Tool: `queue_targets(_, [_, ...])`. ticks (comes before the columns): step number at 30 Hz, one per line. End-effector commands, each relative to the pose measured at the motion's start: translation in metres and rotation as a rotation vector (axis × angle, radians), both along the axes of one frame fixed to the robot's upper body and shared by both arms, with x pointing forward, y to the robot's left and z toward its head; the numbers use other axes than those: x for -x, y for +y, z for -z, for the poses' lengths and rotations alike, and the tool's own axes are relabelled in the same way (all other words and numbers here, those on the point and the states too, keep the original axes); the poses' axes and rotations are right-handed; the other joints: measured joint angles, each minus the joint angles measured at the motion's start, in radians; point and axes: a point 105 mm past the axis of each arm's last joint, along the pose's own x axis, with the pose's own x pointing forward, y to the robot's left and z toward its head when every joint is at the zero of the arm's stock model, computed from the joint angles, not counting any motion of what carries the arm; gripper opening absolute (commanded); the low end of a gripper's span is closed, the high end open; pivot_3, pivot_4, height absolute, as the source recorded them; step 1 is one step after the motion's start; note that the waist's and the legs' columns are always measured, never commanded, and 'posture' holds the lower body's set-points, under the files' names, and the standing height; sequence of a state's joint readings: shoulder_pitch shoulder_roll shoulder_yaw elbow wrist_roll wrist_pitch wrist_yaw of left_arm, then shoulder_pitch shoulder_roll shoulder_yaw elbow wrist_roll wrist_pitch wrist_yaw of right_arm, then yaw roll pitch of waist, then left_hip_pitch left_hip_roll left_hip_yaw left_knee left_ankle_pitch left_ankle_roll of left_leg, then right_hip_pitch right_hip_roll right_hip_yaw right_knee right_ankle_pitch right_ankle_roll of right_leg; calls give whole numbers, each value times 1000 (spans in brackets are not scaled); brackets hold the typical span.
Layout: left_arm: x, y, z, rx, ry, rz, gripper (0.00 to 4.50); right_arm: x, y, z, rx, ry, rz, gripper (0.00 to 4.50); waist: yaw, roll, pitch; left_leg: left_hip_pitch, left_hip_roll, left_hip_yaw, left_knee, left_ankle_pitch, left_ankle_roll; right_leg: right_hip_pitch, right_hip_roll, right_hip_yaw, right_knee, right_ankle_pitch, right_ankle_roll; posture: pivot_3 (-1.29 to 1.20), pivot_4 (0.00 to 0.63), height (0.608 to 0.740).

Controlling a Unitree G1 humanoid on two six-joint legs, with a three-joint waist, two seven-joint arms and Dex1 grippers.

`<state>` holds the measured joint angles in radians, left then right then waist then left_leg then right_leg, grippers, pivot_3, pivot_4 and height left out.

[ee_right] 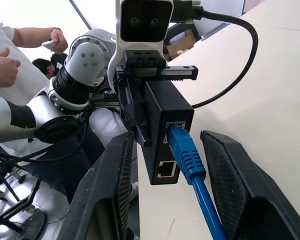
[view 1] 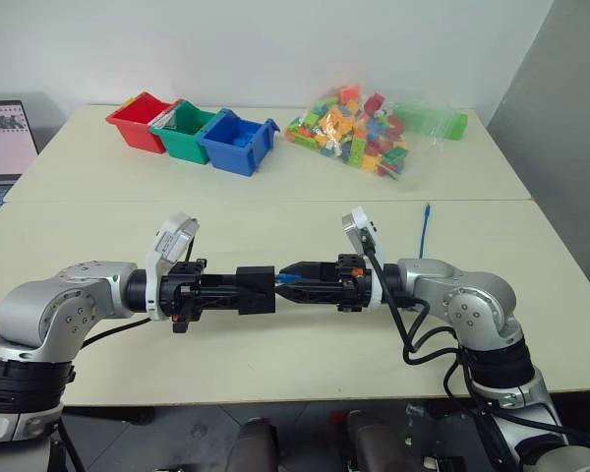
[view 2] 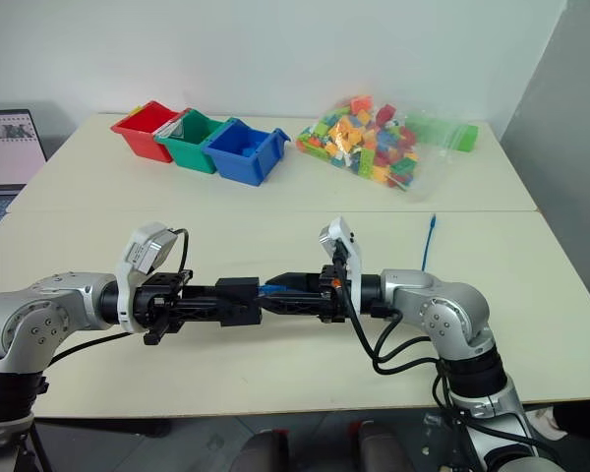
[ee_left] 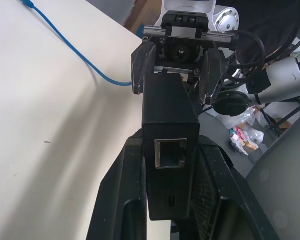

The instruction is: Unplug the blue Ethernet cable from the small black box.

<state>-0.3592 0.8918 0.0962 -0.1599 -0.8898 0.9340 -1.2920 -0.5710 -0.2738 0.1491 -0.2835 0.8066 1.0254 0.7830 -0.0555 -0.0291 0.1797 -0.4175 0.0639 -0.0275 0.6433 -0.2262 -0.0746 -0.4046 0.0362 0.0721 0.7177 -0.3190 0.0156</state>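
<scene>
Bare tabletop [view 1: 275, 344] along the near edge under both arms. At the far edge: red bin [view 1: 138, 121], green bin [view 1: 185, 130], blue bin [view 1: 238, 143] in a row, contents unclear; bag of coloured bricks [view 1: 359, 130] toward the far right corner. Small black box [view 1: 256, 290] clamped in left gripper [view 1: 238, 290], held above the near edge. Blue Ethernet cable [ee_right: 187, 155] plugged in, plug between spread fingers of right gripper [view 1: 293, 276], not touching; free end near right edge.

No readable text or labels

The laptop screen [view 1: 2, 138] at the table's far left edge shows dark marks too small to read; the small black box [ee_left: 169, 135] carries no legible print.
</scene>
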Motion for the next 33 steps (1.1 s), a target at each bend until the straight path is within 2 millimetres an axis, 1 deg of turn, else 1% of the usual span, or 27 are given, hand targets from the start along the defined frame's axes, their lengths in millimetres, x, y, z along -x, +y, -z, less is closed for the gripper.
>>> queue_targets(1, [4, -2, -10, 8, -48, 15, 786, 1, 2, -12, -28, -43, -16, 2246, 0, 0, 0, 0, 0, 0, 0, 0, 0, 0, 0, 0, 0, 0, 0, 0, 150, 740])
queue_targets(2, [4, -2, -10, 8, -47, 15, 786, 1, 2, -12, -28, -43, -16, 2246, 0, 0, 0, 0, 0, 0, 0, 0, 0, 0, 0, 0, 0, 0, 0, 0, 150, 740])
queue_targets(5, [5, -1, -9, 1, -47, 16, 786, 0, 2, -13, -28, -40, -18, 1760, 0, 0, 0, 0, 0, 0, 0, 0, 0, 0, 0, 0, 0, 0, 0, 0, 150, 740])
queue_targets(6, [5, -1, -9, -2, -48, 18, 786, 0, 2, -13, -29, -38, -18, 1428, 0, 0, 0, 0, 0, 0, 0, 0, 0, 0, 0, 0, 0, 0, 0, 0, 150, 740])
queue_targets(9, [6, -1, -8, -2, -48, 18, 786, 1, 1, -14, -35, -34, -30, 723, 0, 0, 0, 0, 0, 0, 0, 0, 0, 0, 0, 0, 0, 0, 0, 0, 150, 740])
queue_targets(13, [6, 0, -9, 11, -47, 12, 786, 2, 0, -15, -34, -39, -41, 40, 0, 0, 0, 0, 0, 0, 0, 0, 0, 0, 0, 0, 0, 0, 0, 0, 150, 740])
queue_targets(22, [4, 0, -13, 31, -43, 8, 786, 2, -2, -15, -14, -66, -60, 18, 0, 0, 0, 0, 0, 0, 0, 0, 0, 0, 0, 0, 0, 0, 0, 0, 150, 740])
queue_targets(25, [4, 1, -14, 31, -42, 4, 786, 0, -4, -13, 8, -78, -52, 18, 0, 0, 0, 0, 0, 0, 0, 0, 0, 0, 0, 0, 0, 0, 0, 0, 150, 740])
queue_targets(30, [4, 11, -14, 10, -40, -27, 786, -8, -18, -4, 55, -79, -15, 17, 0, 0, 0, 0, 0, 0, 0, 0, 0, 0, 0, 0, -1, 0, 0, 0, 150, 740])
queue_targets(33, [6, 14, -13, -3, -38, -38, 786, -12, -25, -4, 64, -83, 1, 7, 0, 0, 0, 0, 0, 0, 0, 0, 0, 0, 0, 0, -1, 0, 0, 0, 150, 740])
